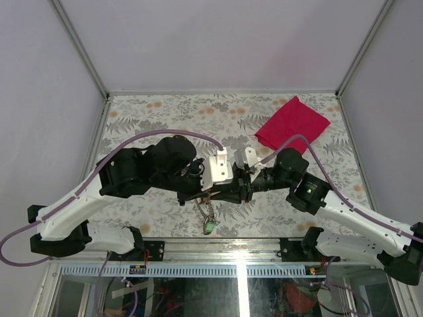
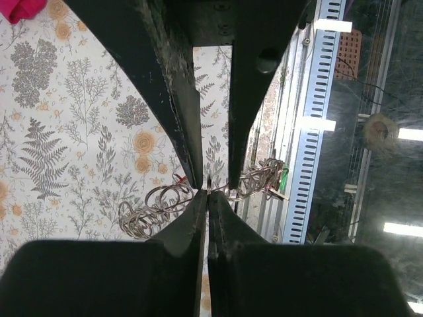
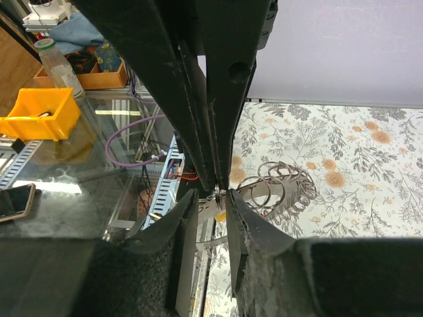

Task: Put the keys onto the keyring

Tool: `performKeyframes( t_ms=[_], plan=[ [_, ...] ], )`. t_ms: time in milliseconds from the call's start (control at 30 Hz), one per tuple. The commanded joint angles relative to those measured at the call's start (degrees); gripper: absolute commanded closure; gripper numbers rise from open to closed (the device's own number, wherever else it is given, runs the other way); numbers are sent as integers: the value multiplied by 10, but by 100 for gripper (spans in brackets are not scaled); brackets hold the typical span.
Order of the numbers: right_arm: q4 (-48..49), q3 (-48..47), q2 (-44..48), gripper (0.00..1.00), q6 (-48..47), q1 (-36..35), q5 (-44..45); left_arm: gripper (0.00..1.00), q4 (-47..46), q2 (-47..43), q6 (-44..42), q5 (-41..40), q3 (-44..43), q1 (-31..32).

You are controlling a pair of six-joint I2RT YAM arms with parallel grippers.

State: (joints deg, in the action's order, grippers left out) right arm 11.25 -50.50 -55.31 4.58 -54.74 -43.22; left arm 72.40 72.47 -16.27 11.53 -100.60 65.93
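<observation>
A bunch of metal rings, the keyring [image 2: 153, 208], hangs in the air between my two grippers above the table's near edge. My left gripper [image 2: 209, 195] is shut on one thin ring of it. My right gripper [image 3: 219, 198] faces it tip to tip, its jaws apart on either side of that ring. Only small parts of the keys show: a yellow bit [image 3: 221, 216] just below the ring and a red bit [image 2: 178, 178] among the rings. In the top view the keyring [image 1: 209, 210] dangles under both grippers with a green tag [image 1: 209, 227] at its end.
A red cloth [image 1: 293, 124] lies at the back right of the floral table [image 1: 165, 119]. A slotted metal rail [image 2: 303, 152] runs along the near edge, a little in front of the hanging rings. Cage posts stand at the far corners.
</observation>
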Motion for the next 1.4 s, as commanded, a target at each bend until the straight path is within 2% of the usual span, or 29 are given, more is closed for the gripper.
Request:
performKeyframes(
  t_ms=[0,167,367,500,700,833,1067,1267,1367],
  plan=[
    [41,-4,-10,72,6,-1,-15,100,-14,-1,-7,-2,-23,4],
    [41,-5,-15,79,7,-1,-12,100,-15,-2,-8,0,-23,5],
    [40,-3,-17,80,5,0,-5,100,-15,-4,-8,0,-24,5],
    [41,-2,-18,83,4,-1,3,100,-17,-6,-8,1,-24,7],
    [42,0,-18,100,5,0,14,100,-21,-9,-9,0,-26,7],
    [50,8,-8,100,9,-1,35,100,-26,-14,-8,0,-25,7],
    [187,66,24,100,90,-1,69,98,-70,-46,-2,5,-6,6],
    [341,122,38,100,180,-1,98,86,-136,-91,15,20,23,7],
    [394,142,41,100,207,0,113,85,-175,-118,27,24,43,7]
  ],
)
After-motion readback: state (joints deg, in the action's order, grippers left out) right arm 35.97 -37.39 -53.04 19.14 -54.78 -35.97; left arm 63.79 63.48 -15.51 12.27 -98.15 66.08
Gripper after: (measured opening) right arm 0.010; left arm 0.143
